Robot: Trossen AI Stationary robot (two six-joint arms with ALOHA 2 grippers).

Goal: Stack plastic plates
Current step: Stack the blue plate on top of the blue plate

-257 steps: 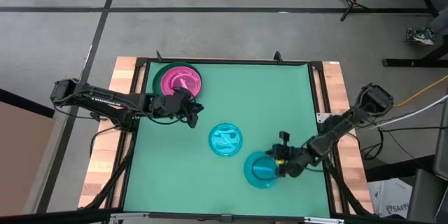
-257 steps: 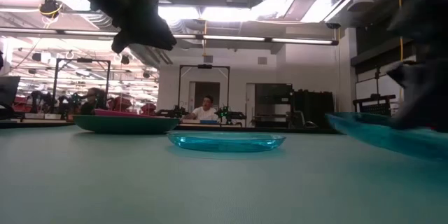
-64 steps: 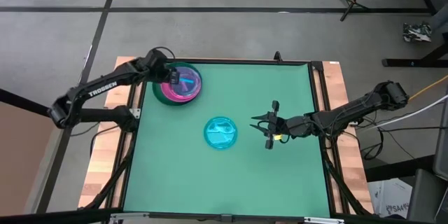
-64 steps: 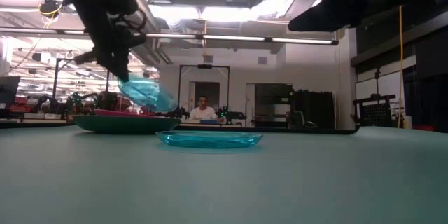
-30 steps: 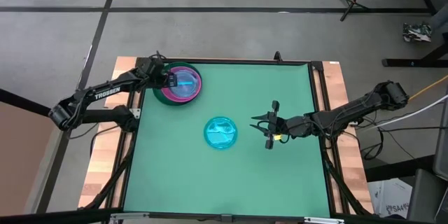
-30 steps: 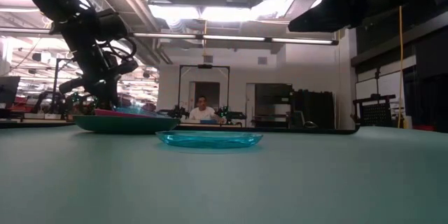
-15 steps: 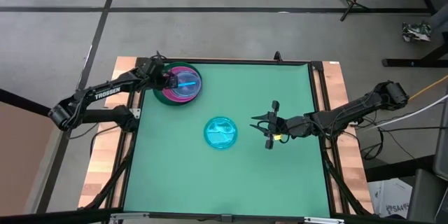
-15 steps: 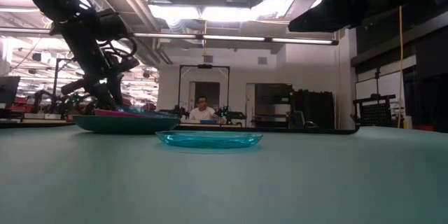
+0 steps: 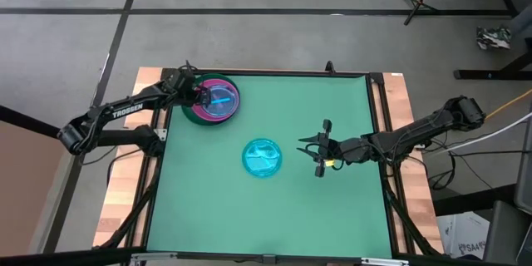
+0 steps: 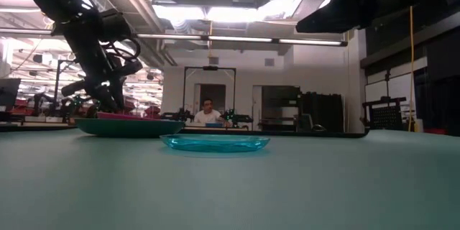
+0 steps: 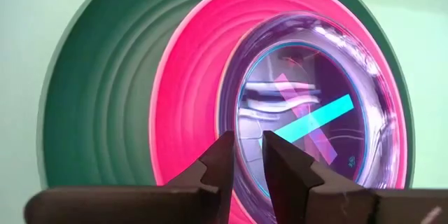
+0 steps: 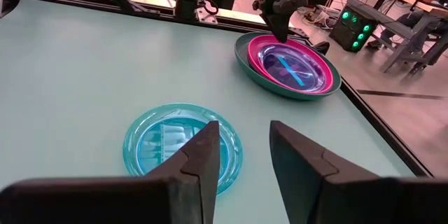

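Observation:
At the far left stands a stack: a dark green plate bears a pink plate, and a translucent plate with a cyan bar lies inside that. My left gripper reaches down over the stack's left side, open a little, its fingers on either side of the translucent plate's rim. A lone cyan plate lies flat on the mat at mid-table. My right gripper hovers open to its right, with nothing between its fingers.
The green mat has free room along the near side and at the far right. A dark frame and wooden boards edge the table. In the room behind, a person sits far off.
The translucent plate's raised edge, which showed tilted above the pink plate in the low view, has sunk level into the stack. My left gripper has come down over the stack's left side. My right arm has lifted away and opened its gripper.

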